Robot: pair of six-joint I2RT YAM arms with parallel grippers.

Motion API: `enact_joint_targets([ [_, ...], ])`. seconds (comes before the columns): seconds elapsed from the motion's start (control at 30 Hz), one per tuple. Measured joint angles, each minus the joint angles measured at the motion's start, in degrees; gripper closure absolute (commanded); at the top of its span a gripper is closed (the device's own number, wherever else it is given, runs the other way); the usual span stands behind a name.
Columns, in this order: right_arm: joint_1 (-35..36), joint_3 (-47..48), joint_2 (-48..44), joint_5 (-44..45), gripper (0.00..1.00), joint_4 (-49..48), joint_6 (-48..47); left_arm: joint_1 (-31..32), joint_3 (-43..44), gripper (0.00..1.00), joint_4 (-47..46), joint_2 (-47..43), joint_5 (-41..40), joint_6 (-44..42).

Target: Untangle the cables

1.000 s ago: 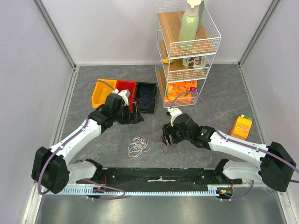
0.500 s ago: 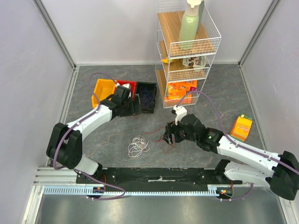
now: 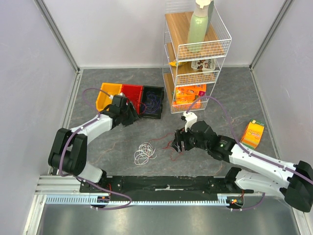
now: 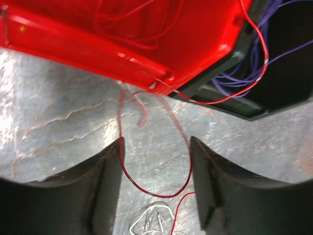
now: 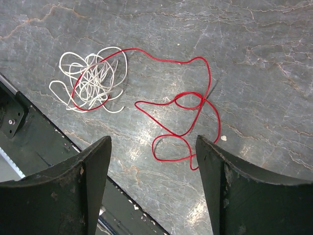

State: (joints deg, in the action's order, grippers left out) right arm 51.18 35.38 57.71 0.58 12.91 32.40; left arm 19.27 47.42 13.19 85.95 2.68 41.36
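Open right pincer (image 5: 152, 142) hangs over the red cable (image 5: 194, 101), which runs toward the counter's (image 5: 259, 54) left edge into the white cable (image 5: 93, 81).

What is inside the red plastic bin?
Thin red wire loops lie inside the red plastic bin; one red strand runs past its corner down to the grey table. The bin's far part is cut off in the wrist view, so anything there is unseen.

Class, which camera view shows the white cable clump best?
The right wrist view: the white cable clump lies whole, loops distinct. The top external view shows it tiny; the left wrist view, only a few loops at its bottom edge.
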Motion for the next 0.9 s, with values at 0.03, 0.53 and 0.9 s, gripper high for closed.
enact_joint_targets([
  [0.03,0.0,-0.3,-0.4,0.2,0.23,0.0,0.0,0.0,0.0,0.58,-0.9,0.0,0.5,0.3],
  [0.53,0.0,-1.1,-2.6,0.8,0.23,0.1,0.0,-2.3,4.9,0.98,-5.4,-2.8,-4.2,-1.0],
  [0.9,0.0,-1.2,-4.1,1.2,0.22,0.7,0.0,-9.0,27.0,0.99,-3.2,17.4,-3.0,-6.9],
])
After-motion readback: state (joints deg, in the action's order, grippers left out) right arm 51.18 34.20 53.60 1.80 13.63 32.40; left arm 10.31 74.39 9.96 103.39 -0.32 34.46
